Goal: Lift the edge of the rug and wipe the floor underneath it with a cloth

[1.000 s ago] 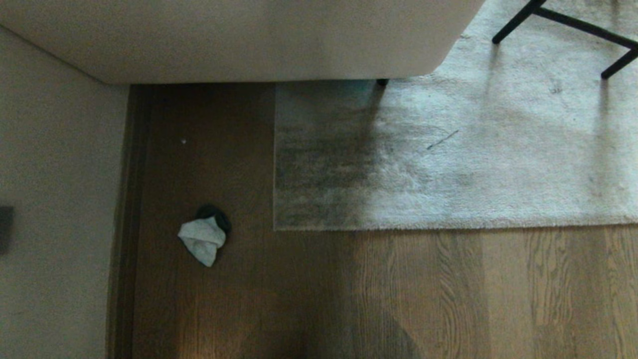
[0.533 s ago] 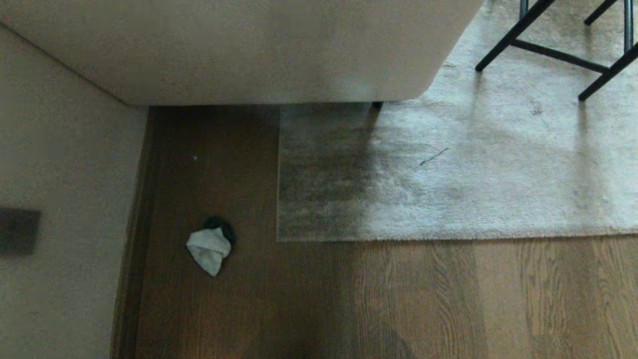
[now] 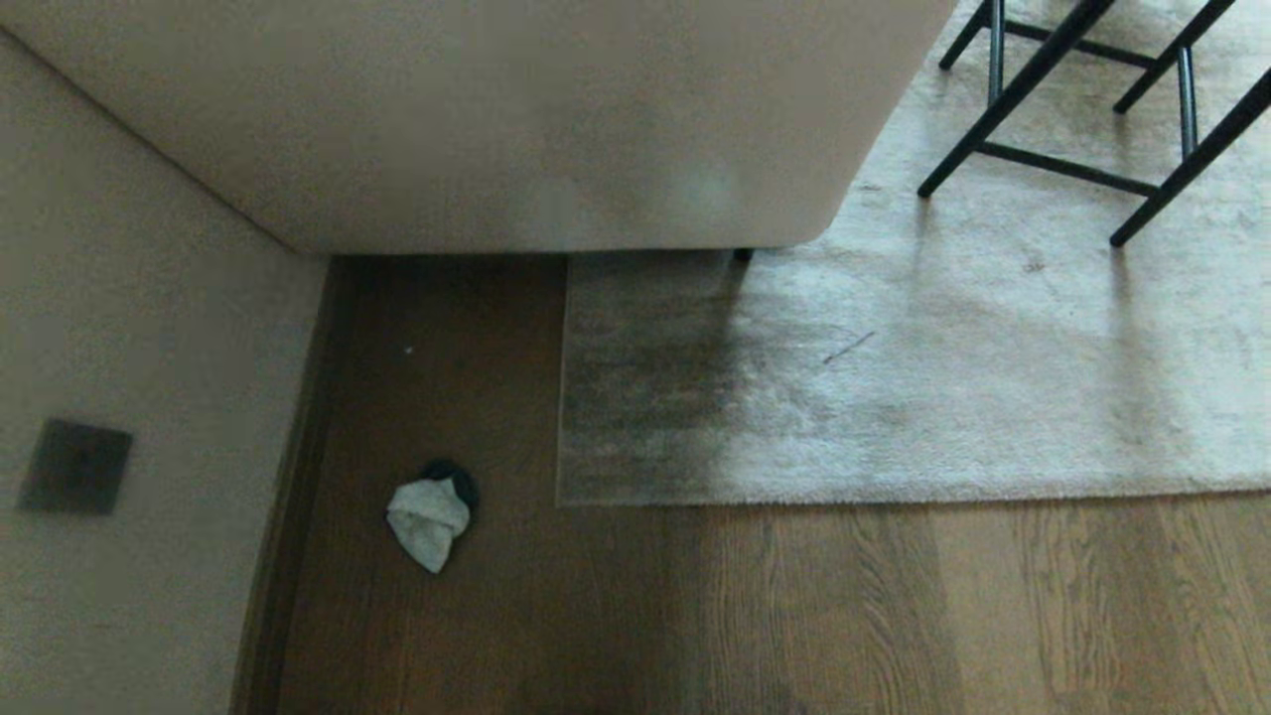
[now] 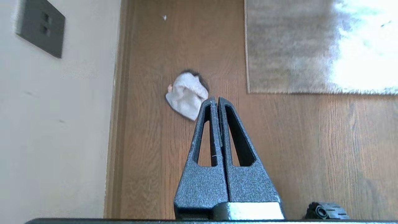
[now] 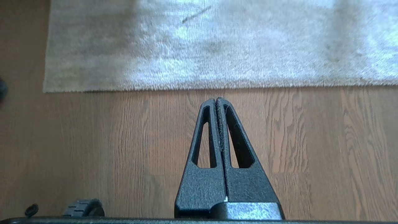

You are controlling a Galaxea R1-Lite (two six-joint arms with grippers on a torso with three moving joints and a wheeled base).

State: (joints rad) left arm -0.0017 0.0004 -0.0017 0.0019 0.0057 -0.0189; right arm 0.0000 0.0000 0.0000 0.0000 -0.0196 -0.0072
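The whitish cloth lies crumpled on the dark wooden floor near the wall, left of the rug corner. The rug edge runs straight across the head view and lies flat, its corner nearest the cloth. Neither arm shows in the head view. In the left wrist view my left gripper is shut and empty, hanging above the floor just short of the cloth. In the right wrist view my right gripper is shut and empty, above bare boards just short of the rug edge.
A pale sofa overhangs the far side, one dark foot on the rug. Black chair legs stand on the rug at the far right. A wall with a dark socket plate and a skirting board bounds the left.
The whole head view has shifted: the camera has tilted up, so sofa, rug and cloth sit lower in the picture and more of the chair legs shows. Nothing on the floor has moved.
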